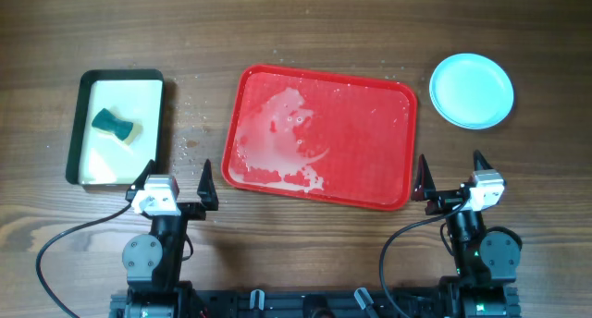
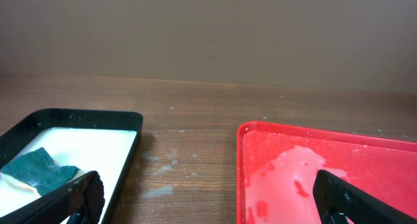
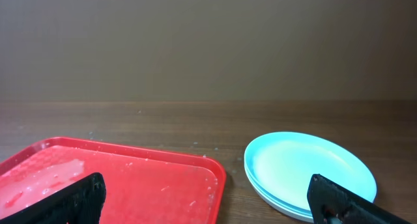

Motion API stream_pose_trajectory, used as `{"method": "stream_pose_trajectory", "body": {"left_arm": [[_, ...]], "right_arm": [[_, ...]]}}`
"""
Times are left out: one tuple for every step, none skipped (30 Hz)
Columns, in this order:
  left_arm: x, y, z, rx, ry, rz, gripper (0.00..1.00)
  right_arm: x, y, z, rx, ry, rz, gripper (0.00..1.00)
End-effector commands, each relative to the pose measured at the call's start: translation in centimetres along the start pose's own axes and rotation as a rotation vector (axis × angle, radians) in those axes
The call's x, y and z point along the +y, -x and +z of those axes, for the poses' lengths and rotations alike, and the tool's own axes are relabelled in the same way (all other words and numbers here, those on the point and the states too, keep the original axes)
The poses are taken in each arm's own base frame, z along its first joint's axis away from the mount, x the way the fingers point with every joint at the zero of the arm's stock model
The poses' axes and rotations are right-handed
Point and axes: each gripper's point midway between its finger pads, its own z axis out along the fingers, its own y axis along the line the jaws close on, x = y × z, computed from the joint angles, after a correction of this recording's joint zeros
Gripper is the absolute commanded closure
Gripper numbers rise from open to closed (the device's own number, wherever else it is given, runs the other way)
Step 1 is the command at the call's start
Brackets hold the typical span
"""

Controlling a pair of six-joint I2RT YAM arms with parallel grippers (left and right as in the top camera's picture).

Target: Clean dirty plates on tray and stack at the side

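Plates (image 1: 472,91): stacked far right, off to the side; job looks done.
Tray (image 1: 370,142): in the middle, no plates, some white foam (image 1: 277,138).
Left gripper (image 1: 176,183): jaws wide, empty.
Right gripper (image 1: 451,175): jaws wide, empty.

The overhead view looks straight down on the table (image 1: 296,22) from well above, with both arms at its lower edge. The left wrist view sits low behind the left tool (image 2: 208,185) and faces level across the table. From there the black-rimmed tray (image 2: 78,113) lies ahead-left and the red tray (image 2: 240,172) ahead-right. The right wrist view, equally low behind the right tool (image 3: 207,185), has the red tray ahead-left and the plates (image 3: 306,165) ahead-right. All three views share the red tray.
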Motion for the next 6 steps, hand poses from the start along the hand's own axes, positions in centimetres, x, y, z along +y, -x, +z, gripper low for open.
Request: {"method": "stream_pose_trajectory", "body": {"left_arm": [[0.32, -0.12, -0.02, -0.003, 0.015, 0.015, 0.0], [0.32, -0.12, -0.02, -0.003, 0.015, 0.015, 0.0], [0.32, -0.11, -0.02, -0.003, 0.015, 0.015, 0.0], [0.32, -0.12, -0.02, -0.003, 0.015, 0.015, 0.0], [0.32, -0.11, -0.02, -0.003, 0.015, 0.015, 0.0], [0.32, -0.11, -0.02, -0.003, 0.015, 0.015, 0.0]], "right_arm": [[0.08, 0.21, -0.04, -0.011, 0.002, -0.011, 0.0], [0.08, 0.21, -0.04, -0.011, 0.002, -0.011, 0.0], [0.08, 0.22, -0.05, -0.011, 0.002, -0.011, 0.0], [0.08, 0.21, -0.04, -0.011, 0.002, -0.011, 0.0], [0.08, 0.21, -0.04, -0.011, 0.002, -0.011, 0.0], [0.08, 0.21, -0.04, -0.011, 0.002, -0.011, 0.0]]}}
